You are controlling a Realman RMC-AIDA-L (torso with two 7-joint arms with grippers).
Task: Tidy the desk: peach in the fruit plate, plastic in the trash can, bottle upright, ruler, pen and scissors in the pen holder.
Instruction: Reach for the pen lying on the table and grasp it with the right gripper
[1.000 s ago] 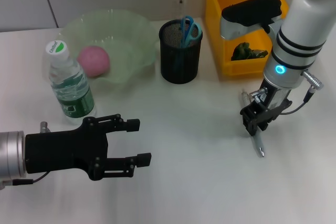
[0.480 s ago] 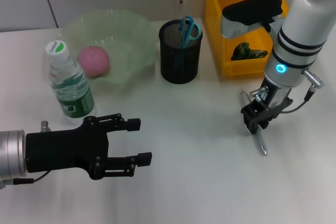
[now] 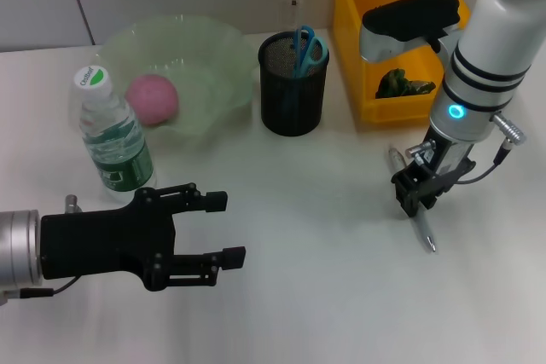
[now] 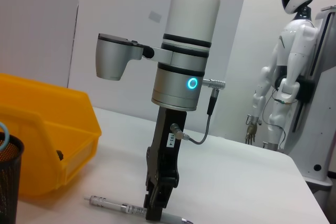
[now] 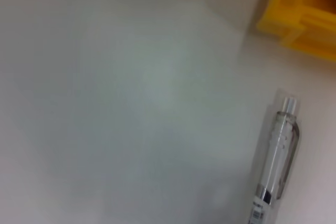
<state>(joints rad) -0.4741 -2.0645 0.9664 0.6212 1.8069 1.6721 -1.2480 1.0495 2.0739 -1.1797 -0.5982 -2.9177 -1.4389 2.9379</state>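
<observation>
Yellow bin [image 3: 358,40] — crumpled green plastic [image 3: 401,84], apparently — scissors [image 3: 304,47] in holder [image 3: 292,91]

Clear plastic pen [image 5: 278,161], black wire-mesh pen holder [image 3: 293,83], glossy yellow plastic bin [image 3: 363,40], smooth matt table [image 3: 324,279]

bright, even light | soft shadows | right wrist view seemingly blurred

White cylindrical right forearm [image 3: 490,49] with black bands, a glowing blue ring light, grey camera housing, thin cable, and black gripper [image 3: 415,196]. Left arm: silver cuff, black two-fingered gripper [image 3: 217,229].
</observation>
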